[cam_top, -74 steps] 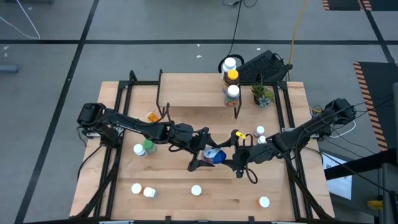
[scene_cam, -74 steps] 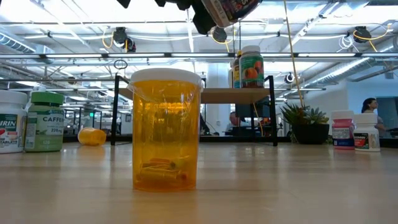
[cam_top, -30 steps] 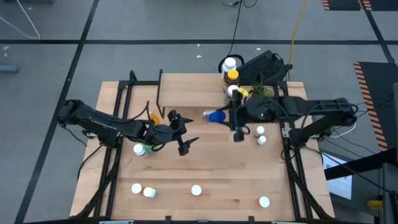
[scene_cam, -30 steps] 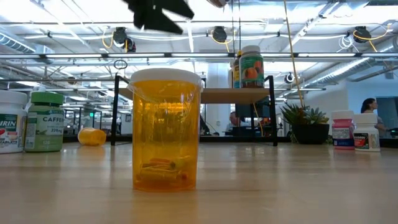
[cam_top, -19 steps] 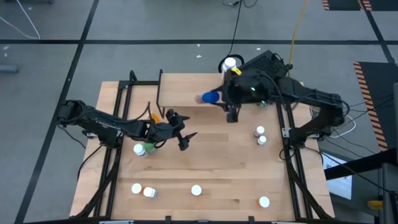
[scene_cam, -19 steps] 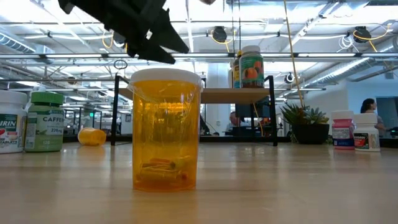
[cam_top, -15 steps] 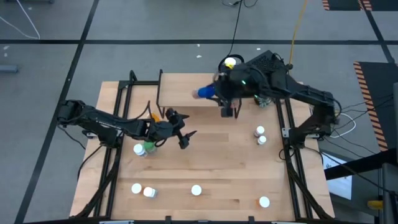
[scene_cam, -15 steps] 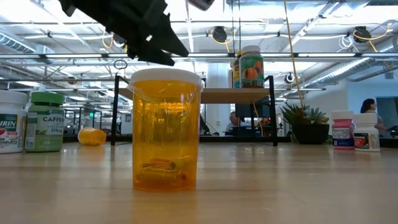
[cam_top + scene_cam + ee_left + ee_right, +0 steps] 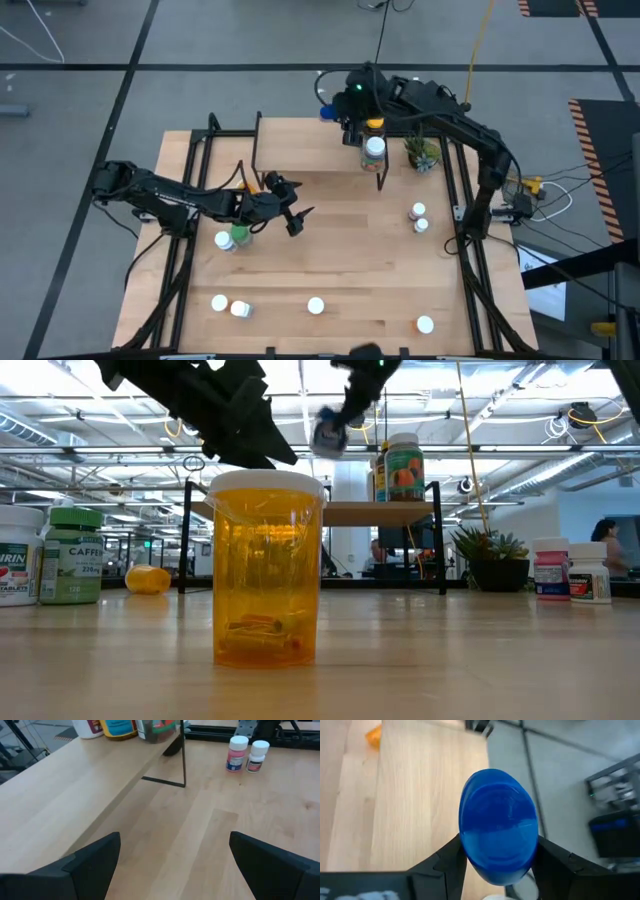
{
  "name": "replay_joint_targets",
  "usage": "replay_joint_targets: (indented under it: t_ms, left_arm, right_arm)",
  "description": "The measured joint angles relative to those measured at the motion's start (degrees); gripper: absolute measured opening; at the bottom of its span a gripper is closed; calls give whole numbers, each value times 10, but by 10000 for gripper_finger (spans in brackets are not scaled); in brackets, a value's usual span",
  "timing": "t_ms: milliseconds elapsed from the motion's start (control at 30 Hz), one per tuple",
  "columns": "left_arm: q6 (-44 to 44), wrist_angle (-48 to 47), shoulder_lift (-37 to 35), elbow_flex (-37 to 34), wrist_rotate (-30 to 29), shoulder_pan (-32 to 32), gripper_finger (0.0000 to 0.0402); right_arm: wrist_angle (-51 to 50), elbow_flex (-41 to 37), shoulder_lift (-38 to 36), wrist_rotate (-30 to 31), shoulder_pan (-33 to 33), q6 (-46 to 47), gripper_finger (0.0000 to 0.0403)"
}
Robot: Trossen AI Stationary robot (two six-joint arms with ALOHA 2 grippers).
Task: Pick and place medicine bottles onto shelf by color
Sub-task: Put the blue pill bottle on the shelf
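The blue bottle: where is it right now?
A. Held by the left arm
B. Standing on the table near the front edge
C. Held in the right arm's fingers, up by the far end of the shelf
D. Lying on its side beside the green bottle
C: the blue bottle sits clamped between the right gripper fingers, raised over the far end of the shelf, while the left gripper is open and empty.

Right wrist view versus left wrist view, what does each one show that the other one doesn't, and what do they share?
Only the right wrist view shows the blue bottle clamped in the right claw, and an orange bottle lying on the table. Only the left wrist view shows the open left claw holding nothing, two small white-capped bottles standing together, and the bottoms of bottles on the shelf. Both show the shelf's light wood.
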Motion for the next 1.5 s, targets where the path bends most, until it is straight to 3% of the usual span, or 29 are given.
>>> replay_joint_targets:
  t_ms: [100,467,767,1500]
  left_arm:
    - [0,1,0,0,0,2,376]
    - [1,2,0,0,20,19,376]
    - [-1,3,0,0,21,31,376]
    - [-9,3,0,0,41,31,376]
  right_arm:
    - [-19,0,17,-39,-28,-12,176]
    - [-6,0,57,-74,-72,-24,176]
    - [-8,0,92,-72,-77,-24,176]
    - [-38,-3,91,-72,-82,18,192]
